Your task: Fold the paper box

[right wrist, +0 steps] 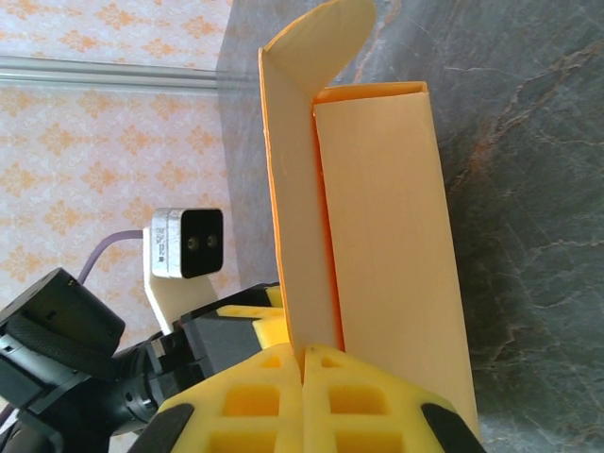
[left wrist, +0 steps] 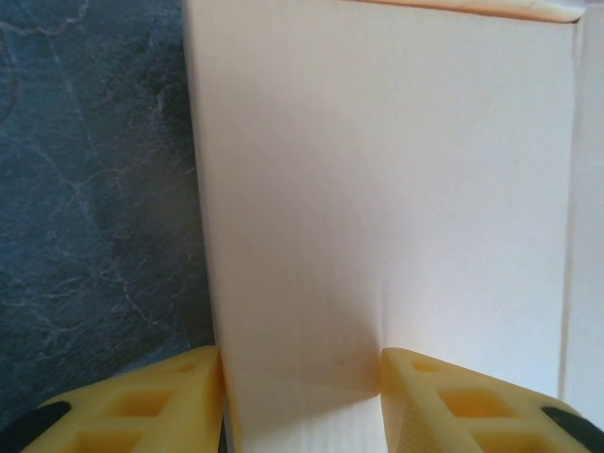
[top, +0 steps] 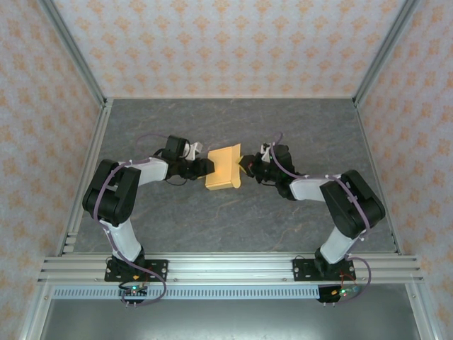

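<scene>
- The paper box point(top: 223, 168) is seen near the middle of the grey marbled table point(top: 233, 227), between the two grippers and touched by both.
- It is shaped as a flat rectangular sleeve of light orange-tan cardboard, with one end open and a rounded flap point(right wrist: 326, 33) standing out from that end.
- The left gripper point(top: 206, 168) is set against the box's left side. In the left wrist view its yellow fingers point(left wrist: 142, 406) are held partly apart, with a strip of the box's pale panel point(left wrist: 377, 189) clamped between them. A small dent is seen in the cardboard at the tip of the other finger.
- The right gripper point(top: 244, 166) is set against the box's right side. In the right wrist view its fingers point(right wrist: 245, 406) are pressed together, and the lower edge of one thin wall of the box point(right wrist: 396, 236) is pinched between them.
- The left arm's wrist camera point(right wrist: 187, 243) is seen beyond that wall.
</scene>
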{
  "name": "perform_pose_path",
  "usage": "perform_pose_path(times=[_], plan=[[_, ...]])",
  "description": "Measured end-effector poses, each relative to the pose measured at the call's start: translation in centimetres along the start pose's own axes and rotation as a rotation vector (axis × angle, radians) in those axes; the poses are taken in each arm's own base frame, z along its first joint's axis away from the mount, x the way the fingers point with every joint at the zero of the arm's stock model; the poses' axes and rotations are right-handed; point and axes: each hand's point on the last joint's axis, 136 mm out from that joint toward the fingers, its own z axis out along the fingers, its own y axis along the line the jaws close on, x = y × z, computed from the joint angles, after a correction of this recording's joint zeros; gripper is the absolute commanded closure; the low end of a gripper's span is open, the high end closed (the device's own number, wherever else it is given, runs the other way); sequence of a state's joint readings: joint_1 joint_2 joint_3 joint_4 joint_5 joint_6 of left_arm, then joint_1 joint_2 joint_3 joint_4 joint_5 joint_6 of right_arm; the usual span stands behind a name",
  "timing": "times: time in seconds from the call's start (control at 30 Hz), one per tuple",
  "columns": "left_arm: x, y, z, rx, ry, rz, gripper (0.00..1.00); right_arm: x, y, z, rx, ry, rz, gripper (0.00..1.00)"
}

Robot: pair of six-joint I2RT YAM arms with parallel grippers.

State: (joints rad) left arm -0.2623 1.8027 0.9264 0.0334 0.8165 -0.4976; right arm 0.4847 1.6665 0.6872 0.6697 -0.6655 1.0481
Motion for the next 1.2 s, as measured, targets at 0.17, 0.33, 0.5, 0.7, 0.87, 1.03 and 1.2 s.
perform_pose_path(times=[0.17,0.33,0.5,0.7,0.87,1.03,1.2], plan=[[-0.2,-0.4,0.0,0.010,0.000,0.007,0.54,0.3,1.1,-0.2,-0.025,0.002,-0.016,1.00],[0.0,-0.5,0.2,0.017,0.008,0.008,0.54,0.6,2.0,-0.1,-0.040,0.002,-0.030,1.00],[1.1,-0.3,1.1,0.007,0.044,0.004,0.54,1.9,3.3,0.7,-0.057,0.036,-0.049,1.00],[2.1,0.1,1.8,-0.010,0.081,-0.001,0.54,3.2,2.5,1.6,-0.023,0.064,-0.043,1.00],[2.1,0.2,1.8,-0.015,0.081,-0.003,0.54,3.1,2.4,1.7,-0.001,0.056,-0.043,1.00],[2.0,0.2,1.7,-0.035,0.072,0.002,0.51,3.0,2.3,1.5,0.030,0.036,-0.064,1.00],[1.8,0.7,0.1,-0.134,0.024,0.027,0.44,2.7,2.0,0.9,0.076,0.011,-0.091,1.00]])
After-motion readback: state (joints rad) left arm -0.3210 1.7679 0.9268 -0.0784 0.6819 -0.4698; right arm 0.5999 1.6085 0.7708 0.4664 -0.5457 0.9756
